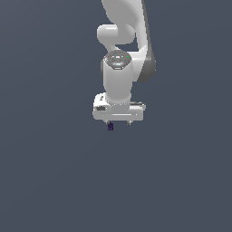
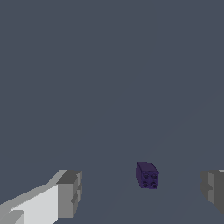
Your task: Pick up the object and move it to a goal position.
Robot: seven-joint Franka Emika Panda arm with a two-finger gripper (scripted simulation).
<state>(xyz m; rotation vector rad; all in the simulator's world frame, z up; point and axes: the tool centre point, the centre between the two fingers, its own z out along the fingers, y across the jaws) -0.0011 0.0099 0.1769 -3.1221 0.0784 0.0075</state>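
My arm (image 1: 118, 86) shows glossy white with grey trim, and my fingertips (image 2: 70, 192) are plain grey pads. The brick (image 2: 147, 175) reads dark purple, studs the same shade, against a flat slate-blue floor (image 2: 109, 65).

I count one purple brick (image 2: 147, 175), with four small bumps showing on its upper face. I count one white arm (image 1: 118, 79), carrying one pincer (image 2: 140, 192) with two grey fingers (image 2: 70, 192). I see no second brick or other loose piece on the grey bench (image 1: 54, 172).
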